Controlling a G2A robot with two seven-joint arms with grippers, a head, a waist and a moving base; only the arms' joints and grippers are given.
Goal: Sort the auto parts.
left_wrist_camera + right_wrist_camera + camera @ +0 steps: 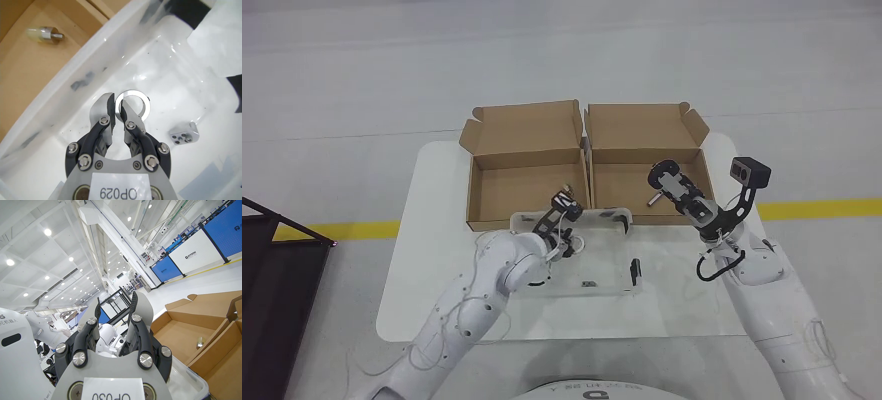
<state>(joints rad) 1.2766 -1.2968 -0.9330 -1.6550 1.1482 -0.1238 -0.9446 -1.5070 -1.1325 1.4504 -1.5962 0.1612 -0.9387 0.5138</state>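
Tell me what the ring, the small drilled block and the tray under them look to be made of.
Ring: bare metal, likely steel or aluminium; its bright machined face reflects light.
Block: metal too, seemingly aluminium, matte grey with crisp edges and drilled holes.
Tray: translucent whitish plastic, glossy; glints on its floor, and dark shapes show through its wall.

white table [422, 250] | yellow floor stripe [822, 208] | black rack [272, 300] beside table

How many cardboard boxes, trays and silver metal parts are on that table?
Cardboard boxes: 2
Tray: 1
Silver parts: 4 (ring, block, 2 studs)
Total: 7
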